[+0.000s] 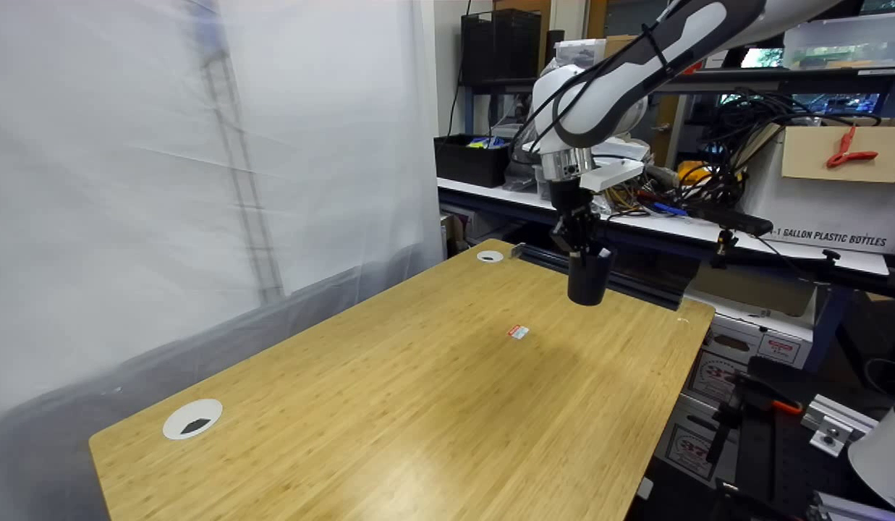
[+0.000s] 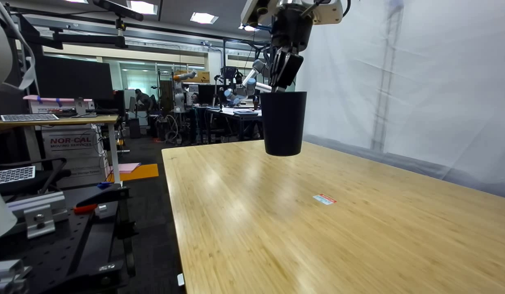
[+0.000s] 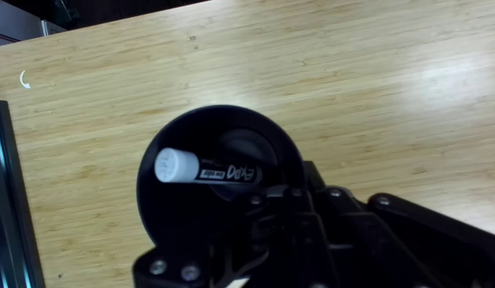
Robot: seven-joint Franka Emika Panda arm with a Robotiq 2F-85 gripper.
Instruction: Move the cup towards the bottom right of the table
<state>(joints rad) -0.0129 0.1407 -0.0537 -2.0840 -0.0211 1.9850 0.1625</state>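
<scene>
Ok, claw (image 1: 582, 250) grips tapered cup (image 2: 283, 124) abv woodgrain tbl (image 1: 418, 383).

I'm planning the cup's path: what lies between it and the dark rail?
In the wrist view, just a strip of the wood-grain table shows between the cup and the dark rail.

Robotics lab, robot arms (image 1: 617, 90), tangled cables (image 1: 754, 116)
</scene>
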